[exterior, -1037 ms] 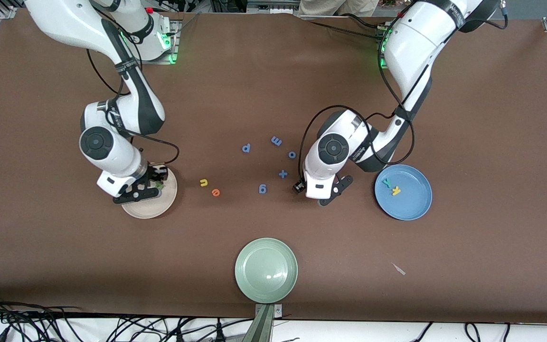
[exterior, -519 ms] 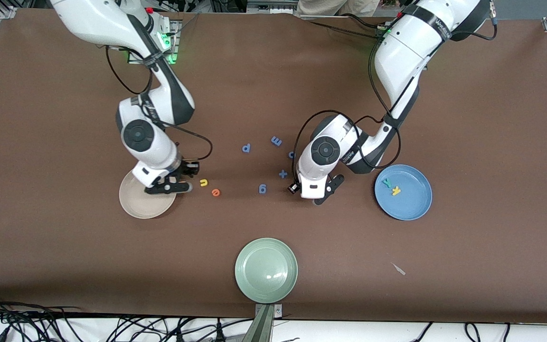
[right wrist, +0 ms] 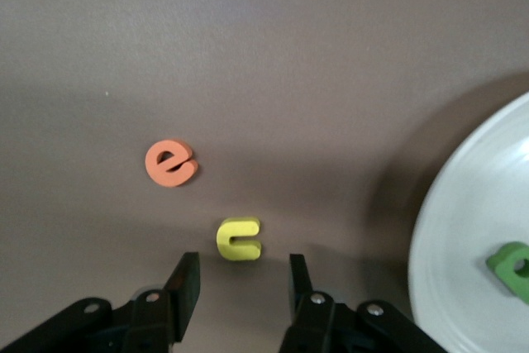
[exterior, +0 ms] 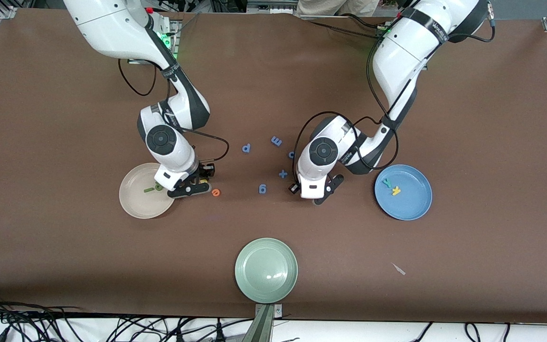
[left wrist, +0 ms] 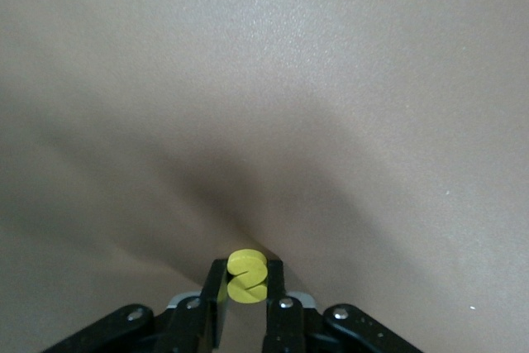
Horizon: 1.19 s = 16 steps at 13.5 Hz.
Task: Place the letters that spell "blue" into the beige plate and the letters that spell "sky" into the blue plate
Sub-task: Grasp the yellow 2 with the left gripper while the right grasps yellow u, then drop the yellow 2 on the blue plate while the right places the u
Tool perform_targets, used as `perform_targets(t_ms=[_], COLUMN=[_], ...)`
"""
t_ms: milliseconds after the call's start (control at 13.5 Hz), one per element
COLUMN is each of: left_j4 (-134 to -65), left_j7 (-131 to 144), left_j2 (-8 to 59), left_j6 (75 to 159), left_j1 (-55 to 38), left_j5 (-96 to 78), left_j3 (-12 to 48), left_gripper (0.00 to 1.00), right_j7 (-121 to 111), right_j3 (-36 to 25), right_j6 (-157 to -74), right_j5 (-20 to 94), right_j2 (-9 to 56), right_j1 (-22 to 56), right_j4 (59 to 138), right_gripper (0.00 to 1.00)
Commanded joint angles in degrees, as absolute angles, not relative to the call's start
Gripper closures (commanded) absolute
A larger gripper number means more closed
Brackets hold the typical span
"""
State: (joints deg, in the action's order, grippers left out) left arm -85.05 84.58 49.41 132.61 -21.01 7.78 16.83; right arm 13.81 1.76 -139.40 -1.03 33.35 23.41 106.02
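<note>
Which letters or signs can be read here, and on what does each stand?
yellow "s": in the left hand.
yellow "u", orange "e": on the table.
teal "y", yellow "k": in the blue plate.
green "l", green "b": in the beige plate.
blue "p", "m", "+", "9": on the table.
Arm print: too small to read.

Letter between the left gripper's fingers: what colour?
Yellow. The "s" is pinched in the left gripper, clearest in the left wrist view.
</note>
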Motion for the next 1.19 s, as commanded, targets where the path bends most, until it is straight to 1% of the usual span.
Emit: perform_targets(t_ms=[0, 148, 444, 593, 741, 815, 889, 963, 1111], left_j4=[-83.9, -82.9, -82.9, -83.2, -83.8, -84.5, -85.0, -85.5, -85.9], left_j7=[85.1, 81.7, 68.1, 59.6, 53.7, 49.7, 45.3, 41.2, 35.4], left_j2=[48.1, 46.1, 41.0, 39.6, 39.5, 39.5, 39.5, 39.5, 39.9], left_j6=[127.7, 122.0, 110.6, 106.5, 104.9, 104.9, 104.9, 104.9, 105.1], left_j1=[-20.7, -19.1, -14.3, -11.2, -9.0, -7.0, -5.1, -3.5, -0.5], left_j5=[9.5, 10.1, 10.0, 9.9, 10.1, 10.1, 10.2, 10.1, 10.2], left_j3=[16.4, 16.6, 16.8, 17.0, 16.5, 16.5, 16.5, 16.5, 16.5], left_gripper=[0.95, 0.95, 0.95, 0.94, 0.94, 0.93, 0.92, 0.9, 0.9], right_j7=[12.9, 13.3, 13.2, 12.9, 12.6, 12.5, 12.2, 12.0, 10.4], right_j3=[2.5, 2.6, 2.6, 2.6, 2.6, 2.6, 2.6, 2.6, 2.5], right_j6=[-142.0, -143.5, -145.4, -145.2, -144.9, -144.6, -142.6, -140.6, -136.3], right_j5=[-0.6, -0.5, -0.7, -0.5, -0.4, -0.3, -0.3, -0.4, -0.5], right_j2=[35.1, 36.1, 36.2, 36.1, 35.4, 34.5, 33.7, 32.3, 29.1], right_j1=[23.0, 23.3, 23.4, 23.4, 23.0, 22.9, 21.9, 21.0, 18.5], right_j4=[105.5, 105.6, 107.7, 107.7, 107.6, 107.6, 107.5, 107.4, 107.4], right_gripper=[0.49, 0.48, 0.49, 0.58, 0.76, 0.78, 0.8, 0.8, 0.8])
